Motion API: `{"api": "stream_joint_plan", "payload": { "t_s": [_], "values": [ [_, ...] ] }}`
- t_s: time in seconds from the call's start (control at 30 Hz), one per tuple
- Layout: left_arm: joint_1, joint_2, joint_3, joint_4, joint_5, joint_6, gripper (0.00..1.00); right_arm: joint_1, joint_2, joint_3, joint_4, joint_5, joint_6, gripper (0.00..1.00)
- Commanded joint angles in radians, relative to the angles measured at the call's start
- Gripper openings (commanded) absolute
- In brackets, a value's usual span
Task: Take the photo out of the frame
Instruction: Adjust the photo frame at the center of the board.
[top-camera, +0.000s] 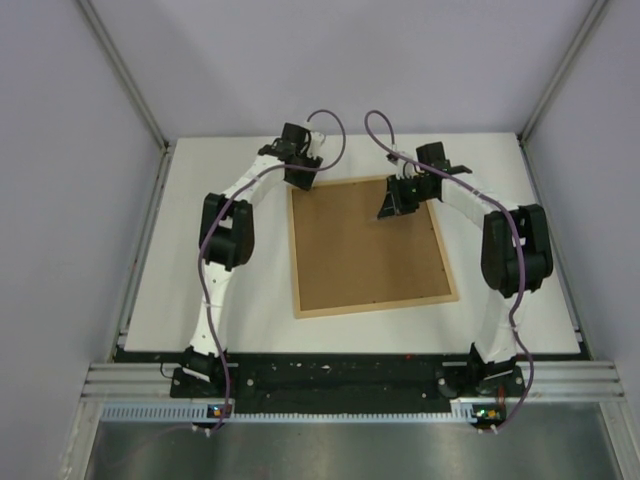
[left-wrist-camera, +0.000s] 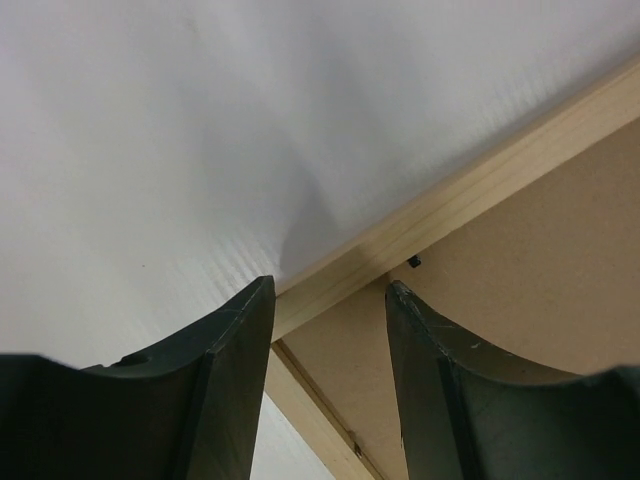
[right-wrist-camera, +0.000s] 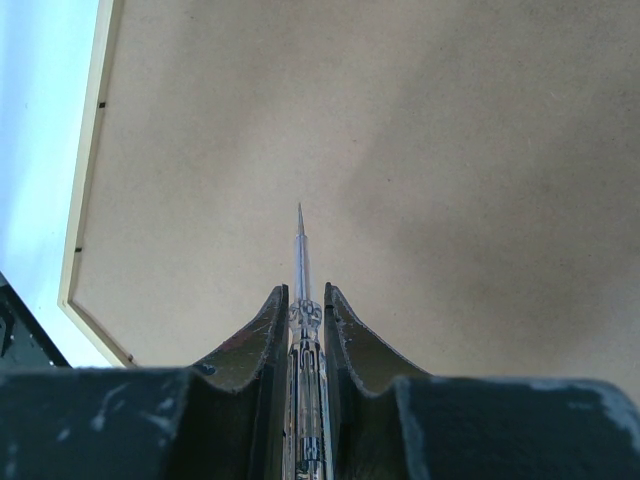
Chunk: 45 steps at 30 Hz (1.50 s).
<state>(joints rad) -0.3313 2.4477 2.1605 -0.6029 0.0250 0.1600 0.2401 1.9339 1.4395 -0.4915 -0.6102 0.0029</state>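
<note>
The frame (top-camera: 375, 307) lies face down on the white table, its plain brown backing board (top-camera: 365, 245) facing up. The photo is hidden under that board. My left gripper (top-camera: 303, 178) stands open at the frame's far left corner. In the left wrist view its jaws (left-wrist-camera: 330, 283) straddle the light-wood corner (left-wrist-camera: 480, 175) without clamping it, close to a small black tab (left-wrist-camera: 414, 261). My right gripper (top-camera: 392, 205) hovers over the board's far right part. It is shut (right-wrist-camera: 302, 290) on a thin pointed metal tool (right-wrist-camera: 300, 250), whose tip points at the board (right-wrist-camera: 420, 160).
The white table (top-camera: 260, 290) surrounds the frame, with grey walls on three sides and a metal rail at the near edge. The frame's left border (right-wrist-camera: 88, 170) shows in the right wrist view. Both arms' elbows stand beside the frame's left and right sides.
</note>
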Motion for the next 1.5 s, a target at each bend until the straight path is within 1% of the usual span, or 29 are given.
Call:
{"api": "stream_joint_plan", "payload": {
  "t_s": [0.0,0.1,0.2,0.37,0.47,0.53,0.6,0.8,0.97,1.13,1.23,1.33,1.47],
  "values": [
    [0.000,-0.044,-0.018,-0.003,0.056,0.024,0.53,-0.007,-0.067,0.006,-0.004,0.000,-0.012,0.00],
    [0.000,-0.030,-0.013,-0.014,0.036,0.033,0.52,-0.009,-0.067,0.013,-0.021,0.010,-0.014,0.00],
    [0.000,-0.015,-0.002,-0.020,0.001,0.030,0.49,-0.007,-0.067,0.028,-0.038,0.018,-0.015,0.00],
    [0.000,-0.007,0.005,-0.034,0.015,0.030,0.47,-0.007,-0.078,0.044,-0.061,0.026,-0.011,0.00],
    [-0.003,0.010,0.028,-0.069,0.010,0.032,0.42,-0.007,-0.090,0.045,-0.068,0.035,-0.011,0.00],
    [-0.008,0.025,0.054,-0.110,0.004,0.030,0.40,-0.009,-0.099,0.042,-0.070,0.047,-0.011,0.00],
    [-0.012,0.040,0.067,-0.142,-0.016,0.032,0.39,-0.009,-0.108,0.041,-0.073,0.058,-0.011,0.00],
    [-0.011,0.037,0.041,-0.185,-0.158,-0.010,0.35,-0.018,-0.118,0.035,-0.090,0.136,-0.023,0.00],
    [0.014,0.013,-0.002,-0.219,-0.200,-0.060,0.35,-0.038,-0.116,0.029,-0.111,0.181,-0.029,0.00],
    [0.060,0.004,-0.014,-0.279,-0.214,-0.138,0.34,-0.041,-0.122,0.004,-0.137,0.253,-0.055,0.00],
    [0.089,-0.007,-0.034,-0.307,-0.200,-0.187,0.31,-0.041,-0.112,-0.017,-0.144,0.334,-0.083,0.00],
    [0.098,-0.036,-0.091,-0.308,-0.211,-0.194,0.30,-0.041,-0.087,-0.024,-0.142,0.407,-0.110,0.00],
    [0.098,-0.076,-0.160,-0.330,-0.211,-0.200,0.30,-0.042,-0.038,0.012,-0.140,0.507,-0.136,0.00]
  ]
}}
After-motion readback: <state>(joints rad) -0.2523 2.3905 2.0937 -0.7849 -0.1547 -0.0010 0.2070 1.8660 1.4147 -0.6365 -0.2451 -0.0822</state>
